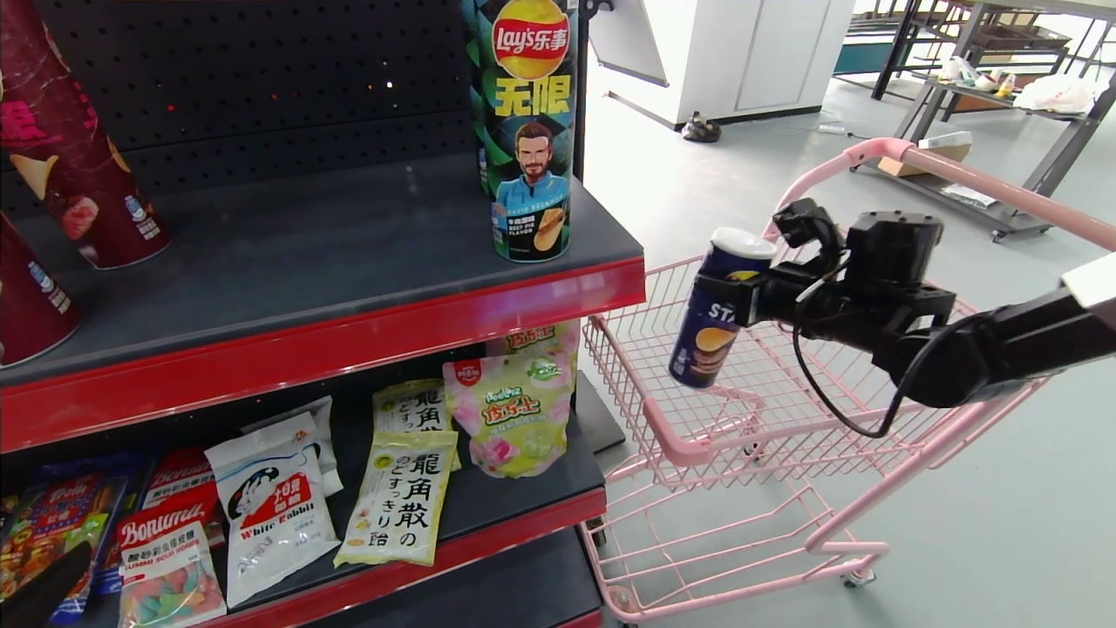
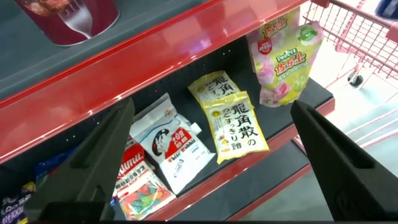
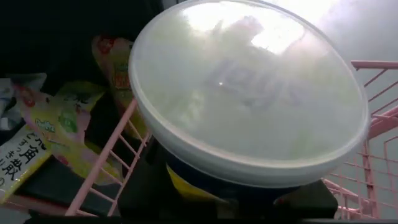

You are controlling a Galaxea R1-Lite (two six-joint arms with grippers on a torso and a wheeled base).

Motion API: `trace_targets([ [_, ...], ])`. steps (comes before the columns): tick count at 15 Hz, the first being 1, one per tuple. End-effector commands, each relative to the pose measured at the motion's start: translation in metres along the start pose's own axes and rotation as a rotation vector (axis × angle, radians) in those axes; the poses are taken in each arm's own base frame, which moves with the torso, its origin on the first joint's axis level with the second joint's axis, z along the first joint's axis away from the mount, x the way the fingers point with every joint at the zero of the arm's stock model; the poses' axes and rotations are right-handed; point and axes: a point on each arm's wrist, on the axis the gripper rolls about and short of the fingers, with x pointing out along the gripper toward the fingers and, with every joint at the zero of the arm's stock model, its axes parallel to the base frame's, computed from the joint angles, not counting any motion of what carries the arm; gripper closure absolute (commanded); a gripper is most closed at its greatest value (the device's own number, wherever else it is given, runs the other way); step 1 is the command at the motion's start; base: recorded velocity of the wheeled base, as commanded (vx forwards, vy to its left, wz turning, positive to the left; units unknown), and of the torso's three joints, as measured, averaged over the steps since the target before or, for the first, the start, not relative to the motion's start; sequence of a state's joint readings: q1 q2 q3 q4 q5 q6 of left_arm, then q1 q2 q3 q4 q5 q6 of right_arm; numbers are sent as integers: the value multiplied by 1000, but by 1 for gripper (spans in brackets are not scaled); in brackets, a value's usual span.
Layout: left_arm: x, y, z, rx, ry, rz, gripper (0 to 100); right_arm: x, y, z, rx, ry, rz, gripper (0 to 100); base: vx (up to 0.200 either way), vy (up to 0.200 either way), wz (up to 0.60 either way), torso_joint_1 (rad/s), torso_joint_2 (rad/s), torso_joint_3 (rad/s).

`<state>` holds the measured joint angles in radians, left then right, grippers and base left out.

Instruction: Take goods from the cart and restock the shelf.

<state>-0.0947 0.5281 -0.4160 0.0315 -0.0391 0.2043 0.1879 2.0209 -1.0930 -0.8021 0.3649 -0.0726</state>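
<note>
The right claw [image 1: 739, 295] is clamped near the top of a blue chip can [image 1: 704, 344], tilted above the pink cart [image 1: 667, 440], just off the right end of the shelf [image 1: 305, 253]. It looks light, stiff and slick: grip mid-body, gently. The left claw [image 2: 212, 107] gapes empty.

A pale grey floor [image 1: 959, 523] stretched behind. A white cabinet [image 1: 767, 52] stood at the far side, a dark bundle [image 1: 700, 129] at its foot, cluttered dark-framed tables [image 1: 1068, 144] nearby.
</note>
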Motion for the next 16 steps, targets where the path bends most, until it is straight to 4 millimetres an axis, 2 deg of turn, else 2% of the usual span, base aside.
trace_targets([
  [1,0,0,0,0,-1,-1,0,-64,13,69,-47,-112,-44,100,0,0,0,0,0,0],
  [3,-1,0,0,0,-4,-2,0,-113,31,90,-27,-62,-136,100,0,0,0,0,0,0],
  [5,-1,0,0,0,-7,-6,0,-153,47,98,-23,-42,-216,100,0,0,0,0,0,0],
  [6,-2,0,-1,0,-12,-7,0,-176,61,95,-22,-40,-219,100,0,0,0,0,0,0],
  [7,-3,-1,-1,1,-15,-9,0,-187,65,92,-22,-38,-223,100,0,0,0,0,0,0],
  [8,-3,-1,-1,1,-19,-21,0,-212,76,81,-23,-36,-225,100,0,0,0,0,0,0],
  [10,-3,-1,-3,1,-15,-22,0,-240,86,70,-26,-43,-229,100,0,0,0,0,0,0],
  [11,-3,-1,-4,0,-13,-22,0,-248,88,68,-35,-42,-230,100,0,0,0,0,0,0],
  [13,-2,-1,-3,0,-9,-24,0,-279,99,64,-33,25,-239,100,0,0,0,0,0,0],
  [14,-2,-1,-3,0,-9,-24,0,-279,99,64,-33,25,-239,100,0,0,0,0,0,0],
  [15,-2,-1,-4,0,-9,-23,0,-297,105,60,-26,69,-246,100,0,0,0,0,0,0],
  [16,-3,-1,-4,0,-10,-21,0,-302,108,59,-27,63,-239,100,0,0,0,0,0,0],
])
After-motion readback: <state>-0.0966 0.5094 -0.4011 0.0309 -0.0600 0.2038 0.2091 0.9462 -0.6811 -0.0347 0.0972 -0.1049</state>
